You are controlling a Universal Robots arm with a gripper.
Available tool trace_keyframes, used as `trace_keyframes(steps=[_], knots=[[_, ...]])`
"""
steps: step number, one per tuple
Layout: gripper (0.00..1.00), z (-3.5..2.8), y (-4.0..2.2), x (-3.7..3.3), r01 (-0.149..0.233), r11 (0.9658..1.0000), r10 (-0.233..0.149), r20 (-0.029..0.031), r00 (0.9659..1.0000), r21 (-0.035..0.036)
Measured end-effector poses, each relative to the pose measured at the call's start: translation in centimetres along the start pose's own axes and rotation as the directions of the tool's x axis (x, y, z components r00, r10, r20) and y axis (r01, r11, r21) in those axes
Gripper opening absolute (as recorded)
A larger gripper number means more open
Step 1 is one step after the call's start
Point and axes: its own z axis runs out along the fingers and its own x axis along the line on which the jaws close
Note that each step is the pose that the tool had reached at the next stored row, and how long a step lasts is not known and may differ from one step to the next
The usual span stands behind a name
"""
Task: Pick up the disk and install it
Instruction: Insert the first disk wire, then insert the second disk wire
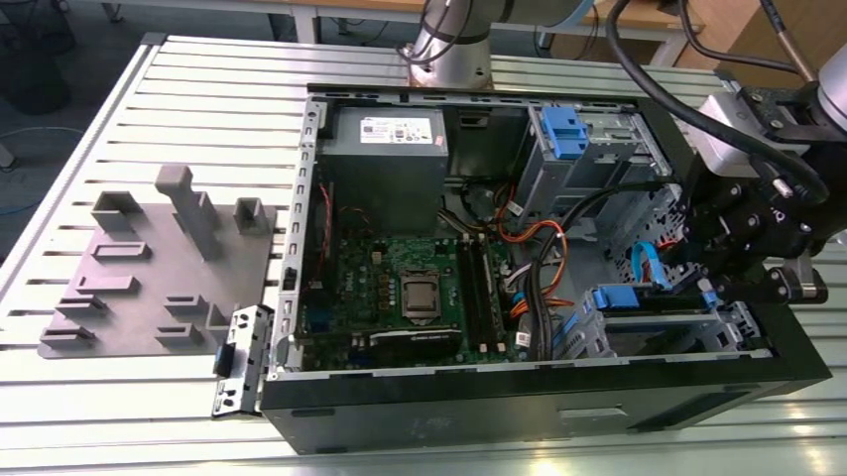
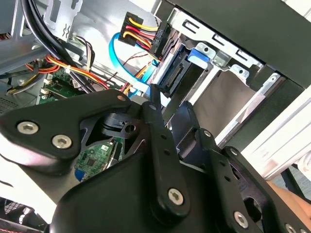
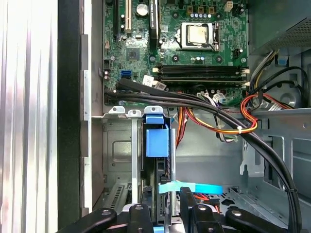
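The disk [image 3: 163, 180] stands on edge inside the lower drive bay [image 1: 662, 327] of the open computer case, its blue tab [image 3: 156, 137] at the end nearest the motherboard. In the second wrist view the disk [image 2: 174, 75] shows as a dark slab with a blue rail, beside power and data plugs. My gripper [image 3: 163, 213] is at the disk's other end, its black fingers [image 3: 188, 206] flanking the slab and open around it. In the exterior view my gripper [image 1: 705, 288] hangs over the bay at the case's right wall. In the second wrist view my gripper [image 2: 170, 104] points into the bay.
Black, orange and red cable bundles [image 3: 218, 114] and a light-blue data cable [image 3: 192, 188] cross close to the bay. The motherboard [image 1: 417, 288], the power supply [image 1: 384, 149] and an upper cage with a blue clip [image 1: 562, 129] fill the case. A grey fixture plate [image 1: 146, 268] lies on the slatted table.
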Motion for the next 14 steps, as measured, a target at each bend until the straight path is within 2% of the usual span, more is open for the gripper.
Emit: trace_keyframes(steps=[5, 14], knots=[[0.36, -0.02, -0.47, -0.01, 0.0, 1.0, 0.0, -0.0003, 1.0, 0.0], [0.36, -0.02, -0.51, 0.0, 0.0, 1.0, 0.0, -0.0003, 1.0, 0.0]])
